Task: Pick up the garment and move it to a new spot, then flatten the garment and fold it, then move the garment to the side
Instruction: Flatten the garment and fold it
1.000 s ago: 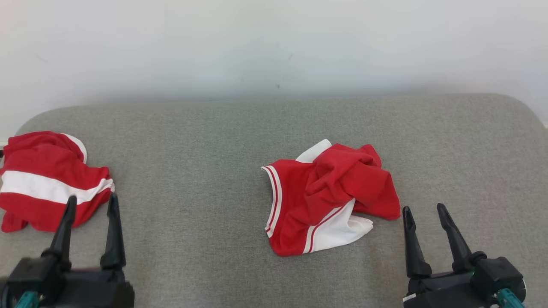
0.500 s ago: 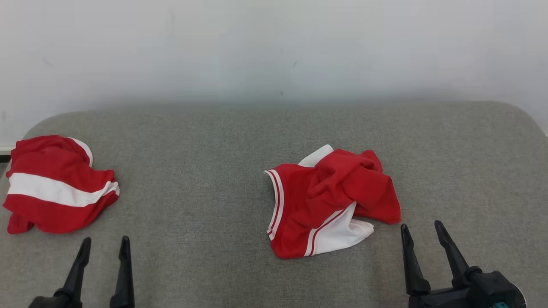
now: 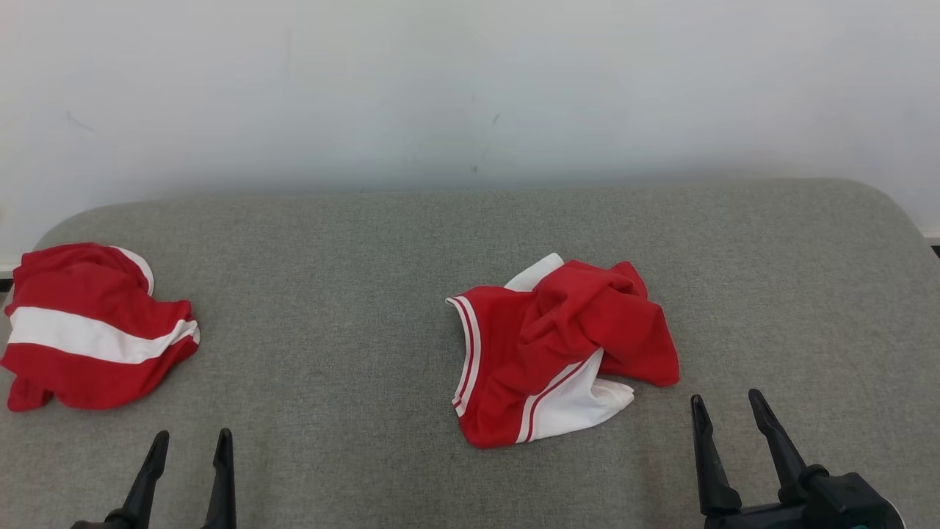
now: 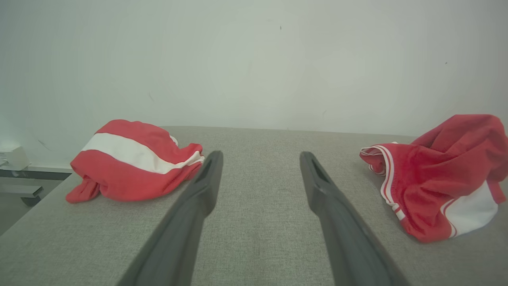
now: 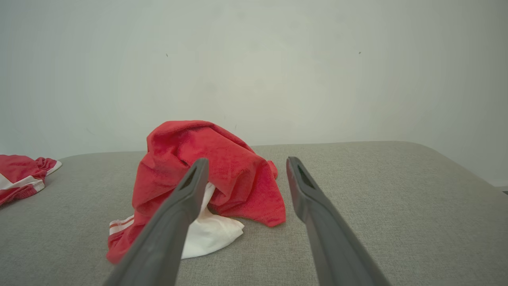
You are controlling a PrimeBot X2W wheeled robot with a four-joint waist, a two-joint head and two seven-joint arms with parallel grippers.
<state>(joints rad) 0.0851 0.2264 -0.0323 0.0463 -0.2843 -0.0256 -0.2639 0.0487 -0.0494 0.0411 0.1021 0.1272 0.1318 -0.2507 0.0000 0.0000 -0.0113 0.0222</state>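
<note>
A crumpled red garment with white panels and striped trim (image 3: 558, 345) lies bunched near the middle of the grey fabric surface (image 3: 330, 242). It also appears at the right of the left wrist view (image 4: 436, 174) and just ahead of the right fingers (image 5: 222, 174). My right gripper (image 3: 725, 400) stands open a little to the near right of it, not touching. My left gripper (image 3: 192, 437) is open at the lower left, with nothing between its fingers (image 4: 260, 157). The right gripper's fingers (image 5: 247, 161) also hold nothing.
A second red garment with a white band (image 3: 88, 323) lies in a bundle at the far left edge (image 4: 135, 159). A pale wall rises behind the surface. The surface's corners round off at the back left and back right.
The left gripper has drawn back from beside the left bundle toward the bottom edge. The right gripper has dropped slightly lower. The head view shifted a little; neither garment moved.
</note>
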